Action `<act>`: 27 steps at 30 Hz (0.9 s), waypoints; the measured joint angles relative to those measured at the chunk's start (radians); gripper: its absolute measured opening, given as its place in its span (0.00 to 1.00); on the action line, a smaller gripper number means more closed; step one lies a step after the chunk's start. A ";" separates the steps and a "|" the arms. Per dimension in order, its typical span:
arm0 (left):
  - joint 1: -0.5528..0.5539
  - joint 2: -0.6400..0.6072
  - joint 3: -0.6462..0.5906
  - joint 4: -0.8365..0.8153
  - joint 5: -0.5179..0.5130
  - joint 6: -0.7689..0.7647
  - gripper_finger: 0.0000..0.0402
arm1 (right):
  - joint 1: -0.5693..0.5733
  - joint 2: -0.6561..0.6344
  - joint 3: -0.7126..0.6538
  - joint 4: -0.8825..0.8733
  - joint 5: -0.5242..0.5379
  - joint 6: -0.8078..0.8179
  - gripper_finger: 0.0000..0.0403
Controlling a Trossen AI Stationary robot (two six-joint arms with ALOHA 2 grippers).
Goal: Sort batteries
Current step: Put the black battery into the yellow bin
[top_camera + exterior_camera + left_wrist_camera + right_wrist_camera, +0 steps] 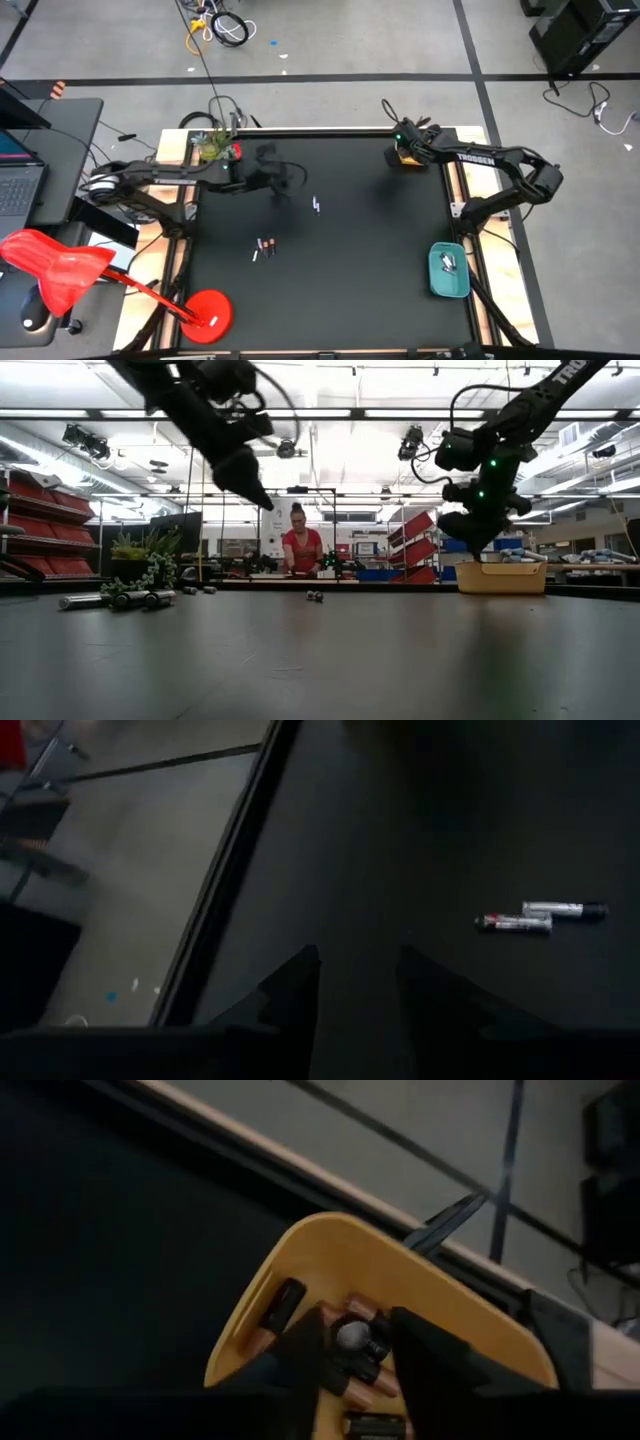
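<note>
My left gripper [358, 980] hangs open above the black table [350, 290], left of the middle, with nothing between its fingers. Two silvery batteries [515, 923] lie side by side on the table beyond it. Several more batteries [265, 245] lie nearer the front. My right gripper [355, 1350] hovers over the yellow tray [300, 1250] at the table's far right corner, where several dark and copper-coloured batteries rest. Its fingers stand apart, and one battery [352, 1335] shows end-on between them, above the batteries in the tray. My right gripper comes at the yellow tray slanting down from above. A battery's silvery end [352, 1335] shows between its fingertips [310, 1345]. I cannot tell whether either finger touches it.
A teal tray [448, 270] holding a few batteries sits at the near right. A small green plant [215, 148] stands at the far left corner. A red lamp [60, 265] stands at the table's near left corner. A person [302, 545] stands beyond the far edge.
</note>
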 joint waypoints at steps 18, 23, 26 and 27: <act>0.087 -0.018 -0.093 -0.142 -0.067 -0.155 0.34 | 0.399 -0.050 -0.041 0.365 -0.183 -0.187 0.44; 0.170 0.033 -0.094 -0.208 -0.002 -0.133 0.34 | 0.502 -0.050 -0.119 0.601 -0.378 -0.244 0.41; 0.212 0.063 -0.093 -0.233 0.078 -0.151 0.34 | 0.539 -0.050 -0.182 0.756 -0.445 -0.239 0.40; 0.221 0.071 -0.093 -0.232 0.087 -0.160 0.34 | 0.549 -0.050 -0.208 0.804 -0.450 -0.236 0.40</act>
